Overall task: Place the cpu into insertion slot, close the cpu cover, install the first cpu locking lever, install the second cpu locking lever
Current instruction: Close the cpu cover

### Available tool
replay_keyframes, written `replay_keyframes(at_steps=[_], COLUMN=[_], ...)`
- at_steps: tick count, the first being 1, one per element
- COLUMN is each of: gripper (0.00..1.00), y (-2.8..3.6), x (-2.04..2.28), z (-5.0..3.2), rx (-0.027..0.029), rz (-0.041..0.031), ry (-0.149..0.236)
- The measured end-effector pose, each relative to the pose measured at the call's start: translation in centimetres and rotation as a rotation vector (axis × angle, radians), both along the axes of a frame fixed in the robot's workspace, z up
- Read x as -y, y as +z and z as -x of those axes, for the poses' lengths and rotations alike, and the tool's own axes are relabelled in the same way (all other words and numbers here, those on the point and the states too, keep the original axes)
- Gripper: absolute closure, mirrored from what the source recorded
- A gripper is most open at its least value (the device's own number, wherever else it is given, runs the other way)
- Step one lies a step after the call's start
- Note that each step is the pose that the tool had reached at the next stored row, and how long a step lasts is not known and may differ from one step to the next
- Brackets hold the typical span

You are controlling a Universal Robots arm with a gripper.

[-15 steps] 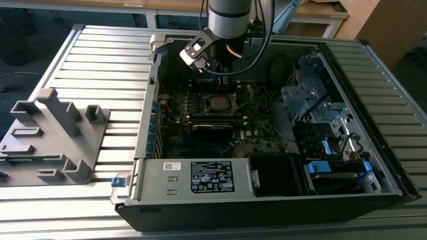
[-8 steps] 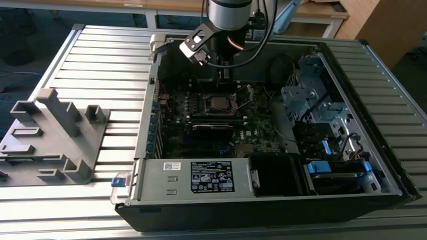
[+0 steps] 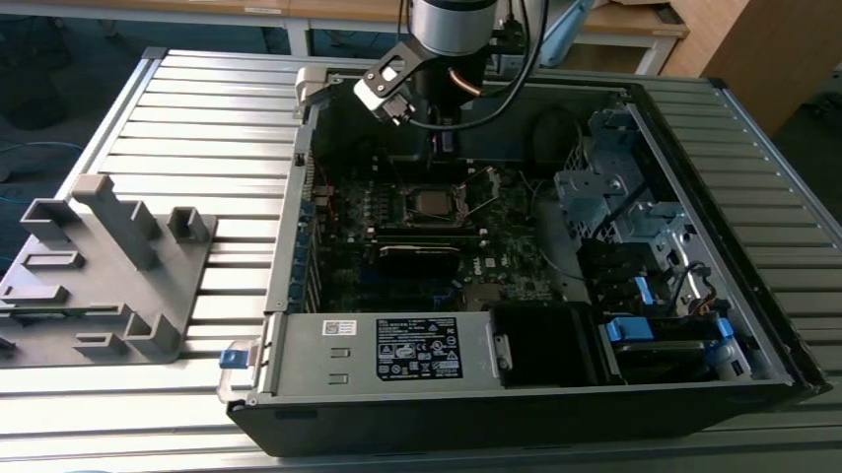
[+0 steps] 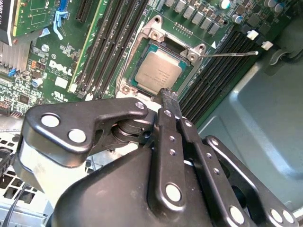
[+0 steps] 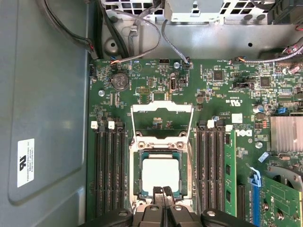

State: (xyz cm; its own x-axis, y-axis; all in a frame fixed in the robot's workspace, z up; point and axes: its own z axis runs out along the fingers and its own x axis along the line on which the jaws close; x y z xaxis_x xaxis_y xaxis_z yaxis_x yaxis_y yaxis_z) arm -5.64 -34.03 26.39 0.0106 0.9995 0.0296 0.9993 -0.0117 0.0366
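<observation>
The cpu [image 5: 161, 172] lies flat inside the insertion slot [image 5: 138, 171], its dull metal top facing up, in the middle of the green motherboard [image 5: 156, 80]. The cpu cover [image 5: 162, 108] is swung open: in the first wrist view its silvery frame stands back from the slot on the side away from the tool, and board parts show through its square window.

The tool [image 5: 163, 191] hangs just above the near edge of the slot. Its 2 fingers are pressed together and grip nothing. In the second wrist view the joined tip sits right beside the edge of the cpu; whether it touches cannot be told. There, 1 thin lever rod [image 4: 232, 53] juts out from a corner of the slot over the black memory slots [image 4: 215, 71].

In the exterior view the arm reaches down into the open computer case [image 3: 526, 414], which lies on a slatted tabletop [image 3: 158, 118]. A grey fixture [image 3: 105, 266] stands on the exterior view's left, well apart from the case.
</observation>
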Motion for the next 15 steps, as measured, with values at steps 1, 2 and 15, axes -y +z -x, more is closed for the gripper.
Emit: replay_keyframes(at_steps=[1,2,15], gripper=[0.89,0.89,0.89], y=[0.01,0.01,0.0], x=[0.0,0.01,0.0], z=[-0.03,-0.07,-0.39], rx=[-0.0001,-0.0002,0.0], rz=[0.0001,0.0002,0.0], ry=[0.0,0.0,0.0])
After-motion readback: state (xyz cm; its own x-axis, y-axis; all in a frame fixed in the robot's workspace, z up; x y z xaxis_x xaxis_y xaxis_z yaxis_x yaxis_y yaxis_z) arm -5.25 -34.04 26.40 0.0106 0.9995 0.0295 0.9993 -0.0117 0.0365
